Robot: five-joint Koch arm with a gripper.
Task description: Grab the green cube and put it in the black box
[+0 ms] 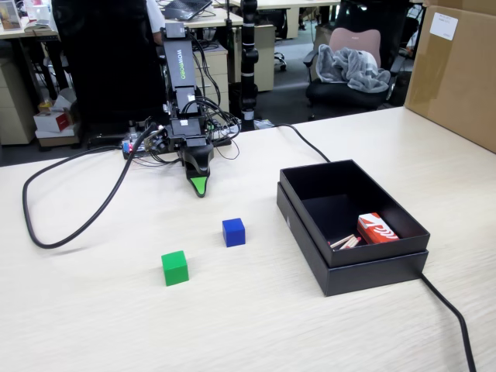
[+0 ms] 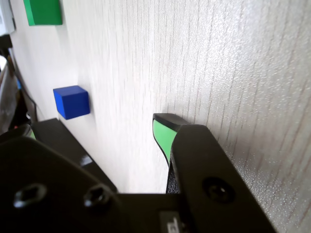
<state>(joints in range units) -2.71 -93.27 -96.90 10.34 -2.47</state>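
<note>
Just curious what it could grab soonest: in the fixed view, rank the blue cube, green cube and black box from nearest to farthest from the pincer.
From the pincer:
1. Blue cube, just below-right of it.
2. Green cube, further down, towards the table's front.
3. Black box, off to the right.

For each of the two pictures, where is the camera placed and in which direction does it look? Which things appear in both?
Fixed view: stands in front of the table, raised, facing the arm and the office behind; shows the green cube, blue cube, black box and the gripper, tip down near the table.
Wrist view: rides on the gripper, looking down at the tabletop; black jaws with one green tip fill the bottom.
Shared: green cube, blue cube, table, gripper.
</note>
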